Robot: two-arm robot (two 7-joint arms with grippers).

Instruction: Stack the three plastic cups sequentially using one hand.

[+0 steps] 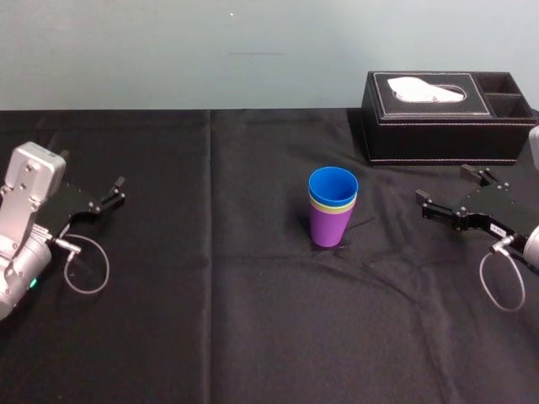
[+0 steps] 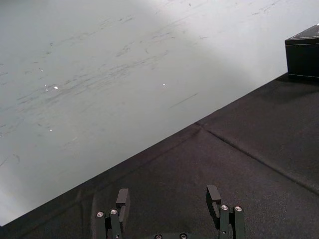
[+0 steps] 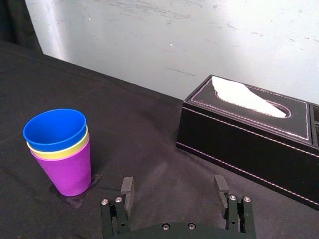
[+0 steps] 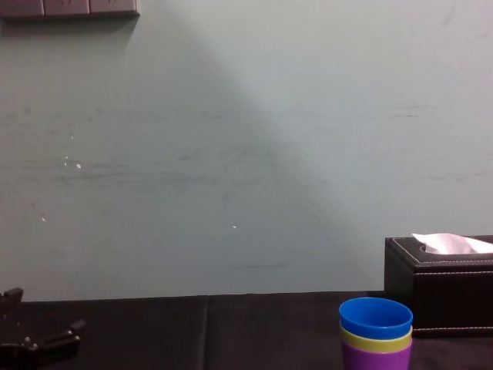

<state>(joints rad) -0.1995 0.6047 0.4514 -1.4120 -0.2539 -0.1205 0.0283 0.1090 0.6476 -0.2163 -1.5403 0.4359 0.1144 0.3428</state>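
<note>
Cups [image 1: 332, 207] nested, purple base, blue top: stacking judged complete. Right gripper [image 1: 442, 187] wide, empty, beside them, nothing left to carry. Left gripper [image 1: 116, 192] wide, parked.

Black-clothed table [image 1: 210, 337]; purple cup [image 1: 328, 227] mid-table; tissue box [image 1: 429, 128] at far right.

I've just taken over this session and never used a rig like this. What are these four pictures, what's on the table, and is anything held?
It is a two-armed robot at a table covered in black cloth. The head view looks down from above, the chest view looks across from lower down, and each wrist view looks past that arm's jaws. The blue cup sits in the yellow-green cup, that in the purple cup, upright mid-table. A black tissue box stands back right. The left gripper and right gripper are at the sides, jaws open, holding nothing.
</note>
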